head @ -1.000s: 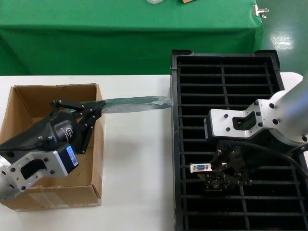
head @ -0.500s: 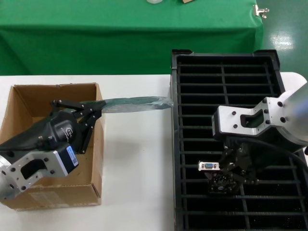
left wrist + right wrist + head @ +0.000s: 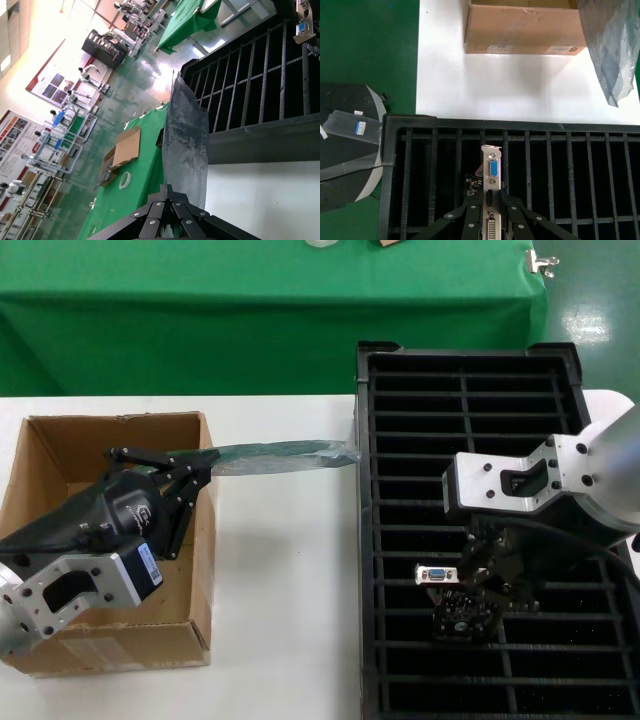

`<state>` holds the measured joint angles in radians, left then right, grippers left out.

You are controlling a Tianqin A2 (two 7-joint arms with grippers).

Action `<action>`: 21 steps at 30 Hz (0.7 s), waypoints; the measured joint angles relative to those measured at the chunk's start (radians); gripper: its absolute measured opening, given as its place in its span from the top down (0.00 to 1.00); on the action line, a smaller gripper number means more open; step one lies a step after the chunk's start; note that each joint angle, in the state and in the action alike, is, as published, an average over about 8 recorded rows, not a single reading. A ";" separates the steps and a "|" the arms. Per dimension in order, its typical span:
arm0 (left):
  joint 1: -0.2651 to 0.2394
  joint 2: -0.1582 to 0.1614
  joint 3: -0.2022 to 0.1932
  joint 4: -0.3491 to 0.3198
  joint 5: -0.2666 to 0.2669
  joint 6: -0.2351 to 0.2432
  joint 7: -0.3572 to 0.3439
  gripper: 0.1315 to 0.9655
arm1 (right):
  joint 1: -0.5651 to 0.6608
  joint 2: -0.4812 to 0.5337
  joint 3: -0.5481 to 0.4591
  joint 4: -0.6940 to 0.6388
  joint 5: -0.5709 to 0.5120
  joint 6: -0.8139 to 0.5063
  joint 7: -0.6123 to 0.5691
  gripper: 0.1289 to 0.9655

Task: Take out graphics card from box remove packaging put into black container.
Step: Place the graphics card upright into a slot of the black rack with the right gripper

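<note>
Holding the graphics card (image 3: 455, 592), right end effector (image 3: 487, 585) shifted rightward over black container (image 3: 462, 390)

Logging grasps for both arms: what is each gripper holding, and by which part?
Left gripper: packaging, by one end. Right gripper: graphics card, by its bracket, over the black container.

One graphics card (image 3: 452, 592) shows, two cardboard boxes (image 3: 60, 455), one grey packaging bag (image 3: 275, 456), and one black container (image 3: 365, 540) (its many slots run in two columns beside a central divider). Two grippers are visible: left gripper (image 3: 185, 483) and right gripper (image 3: 490, 575).
</note>
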<state>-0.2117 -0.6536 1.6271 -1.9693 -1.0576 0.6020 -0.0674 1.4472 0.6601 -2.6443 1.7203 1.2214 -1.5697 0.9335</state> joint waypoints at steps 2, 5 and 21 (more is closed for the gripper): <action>0.000 0.000 0.000 0.000 0.000 0.000 0.000 0.99 | 0.000 -0.003 0.003 -0.005 -0.004 0.000 -0.005 0.93; 0.000 0.000 0.000 0.000 0.000 0.000 0.000 0.99 | 0.000 -0.008 0.006 -0.012 -0.010 0.000 -0.012 0.93; 0.000 0.000 0.000 0.000 0.000 0.000 0.000 0.99 | 0.022 -0.017 -0.001 -0.016 -0.009 0.000 -0.017 0.93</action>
<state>-0.2117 -0.6536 1.6271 -1.9693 -1.0576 0.6020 -0.0674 1.4693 0.6432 -2.6454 1.7042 1.2125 -1.5697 0.9163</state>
